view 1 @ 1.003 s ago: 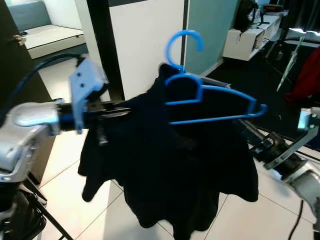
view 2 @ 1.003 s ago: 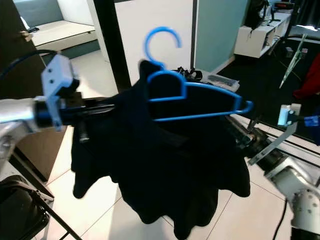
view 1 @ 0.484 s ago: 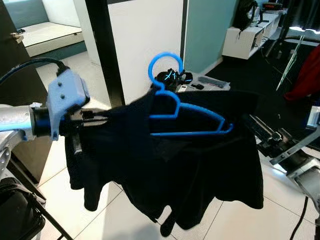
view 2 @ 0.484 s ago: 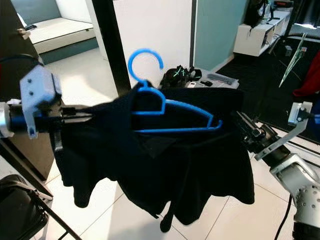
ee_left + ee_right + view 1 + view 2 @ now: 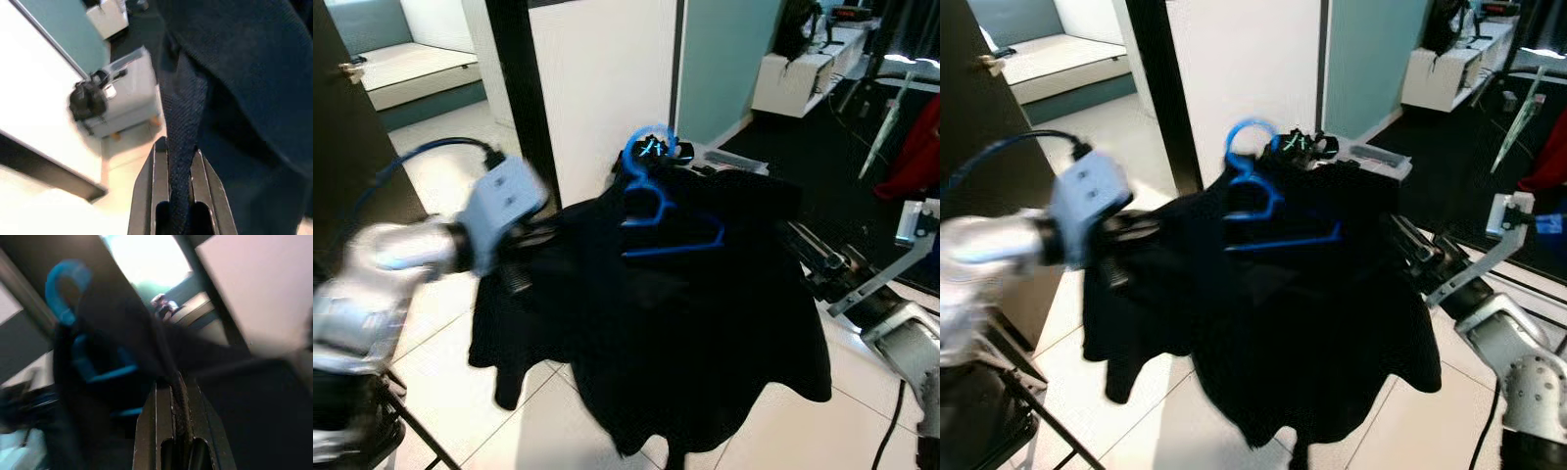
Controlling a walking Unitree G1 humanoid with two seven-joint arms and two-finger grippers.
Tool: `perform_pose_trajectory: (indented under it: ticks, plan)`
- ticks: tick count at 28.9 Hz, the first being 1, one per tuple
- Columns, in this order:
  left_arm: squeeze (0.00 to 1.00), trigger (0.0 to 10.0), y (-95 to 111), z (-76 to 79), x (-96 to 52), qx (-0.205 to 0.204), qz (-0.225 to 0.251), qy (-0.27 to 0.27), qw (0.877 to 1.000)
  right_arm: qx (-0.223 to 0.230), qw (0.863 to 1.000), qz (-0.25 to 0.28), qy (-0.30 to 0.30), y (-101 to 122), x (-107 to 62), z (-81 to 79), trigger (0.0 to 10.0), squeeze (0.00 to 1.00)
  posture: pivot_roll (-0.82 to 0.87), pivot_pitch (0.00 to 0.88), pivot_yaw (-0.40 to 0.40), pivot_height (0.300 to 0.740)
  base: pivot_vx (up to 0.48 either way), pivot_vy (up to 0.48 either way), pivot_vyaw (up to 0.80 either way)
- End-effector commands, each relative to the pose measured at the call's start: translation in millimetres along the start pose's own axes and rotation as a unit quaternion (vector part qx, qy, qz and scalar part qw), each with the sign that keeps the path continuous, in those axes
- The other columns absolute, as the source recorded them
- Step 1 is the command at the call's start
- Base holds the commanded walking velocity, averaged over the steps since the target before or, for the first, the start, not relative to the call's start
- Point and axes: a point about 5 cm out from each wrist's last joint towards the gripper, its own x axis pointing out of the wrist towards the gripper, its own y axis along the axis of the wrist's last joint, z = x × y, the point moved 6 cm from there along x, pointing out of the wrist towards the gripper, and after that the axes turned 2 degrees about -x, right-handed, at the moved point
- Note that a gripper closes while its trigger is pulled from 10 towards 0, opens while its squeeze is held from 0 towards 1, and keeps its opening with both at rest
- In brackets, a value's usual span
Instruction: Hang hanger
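Observation:
A black shirt [image 5: 685, 323] hangs stretched between my two arms, with a blue hanger [image 5: 656, 211] partly inside its collar and the hook [image 5: 1252, 137] sticking up. My left gripper [image 5: 178, 159] is shut on a fold of the shirt at its left side. In the left eye view the left arm [image 5: 460, 235] is blurred. My right gripper [image 5: 178, 384] is shut on the shirt's right edge, by the right arm [image 5: 862, 294]. The hanger's lower bar is half hidden in the cloth.
A white wall panel [image 5: 607, 88] with a black post [image 5: 514, 88] stands just behind the shirt. A black bag [image 5: 1307, 145] lies on a grey box behind. A dark door [image 5: 352, 157] is at the left, a black chair frame [image 5: 999, 411] at lower left, white shelving [image 5: 793, 78] far right.
The hanger has sunk lower and deeper into the shirt's collar, its hook dropping. My left arm swung right and closer, now blurred. The shirt bunched toward the middle.

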Motion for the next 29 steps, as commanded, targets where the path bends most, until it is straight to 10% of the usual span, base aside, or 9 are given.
perform_pose_trajectory:
  ticks: [1, 8, 9, 13, 14, 19, 23, 25, 29]
  plan:
    - [0.0, 1.1, 3, -14.6, -3.9, 0.012, -0.006, 0.035, 0.999, -0.013, 1.0, 0.0, 0.002, 3, -0.3, -2.9, 0.0, 0.0, -0.04, 0.0, 0.03, 0.74, 0.0, 0.0, 0.0]
    - [0.0, 0.8, 7, 9.3, 20.4, -0.048, 0.024, 0.068, 0.996, -0.005, 1.0, -0.016, 0.02, -16, 16.7, -18.0, 0.0, 0.0, -0.04, 0.0, 0.034, 0.74, 0.0, 0.0, 0.0]
    - [0.0, 4.1, 3, 14.8, 22.2, -0.044, 0.021, 0.071, 0.996, -0.01, 0.999, -0.029, 0.022, -23, 17.9, -18.8, 0.0, 0.0, -0.04, 0.0, 0.034, 0.74, 0.0, 0.0, 0.0]
    - [0.0, 4.9, -4, 15.6, 18.7, -0.02, 0.016, 0.078, 0.997, -0.024, 0.998, -0.053, 0.009, -32, 15.3, -13.7, 0.0, 0.0, -0.03, 0.0, 0.035, 0.74, 0.0, 0.0, 0.0]
    - [0.0, 10.0, -5, 13.0, 15.2, -0.002, 0.02, 0.08, 0.997, -0.04, 0.997, -0.067, -0.007, -35, 12.3, -7.2, 0.0, 0.0, -0.03, 0.0, 0.036, 0.74, 0.0, 0.0, 0.0]
    - [0.0, 10.0, 0, 4.5, 3.3, 0.016, 0.042, 0.07, 0.997, -0.072, 0.993, -0.08, -0.041, -32, 4.7, 9.2, 0.0, 0.0, -0.03, 0.0, 0.038, 0.74, 0.0, 0.0, 0.0]
    - [0.0, 10.0, 0, -13.1, -10.9, 0.03, 0.053, 0.083, 0.995, -0.107, 0.988, -0.083, -0.078, -22, -2.6, 25.8, 1.6, 0.0, -0.04, 0.0, 0.04, 0.74, 0.0, 0.0, 0.0]
    - [0.0, 10.0, -5, -23.9, -25.3, 0.042, 0.057, 0.089, 0.994, -0.141, 0.98, -0.08, -0.119, -9, -10.1, 43.2, 7.8, 0.0, -0.04, 0.0, 0.04, 0.74, 0.0, 0.0, 0.0]
    - [0.0, 10.0, -7, -10.0, -31.2, 0.055, 0.06, 0.05, 0.995, -0.161, 0.974, -0.085, -0.131, -2, -14.4, 51.1, 10.0, 0.0, -0.04, 0.0, 0.036, 0.74, 0.0, 0.0, 0.0]
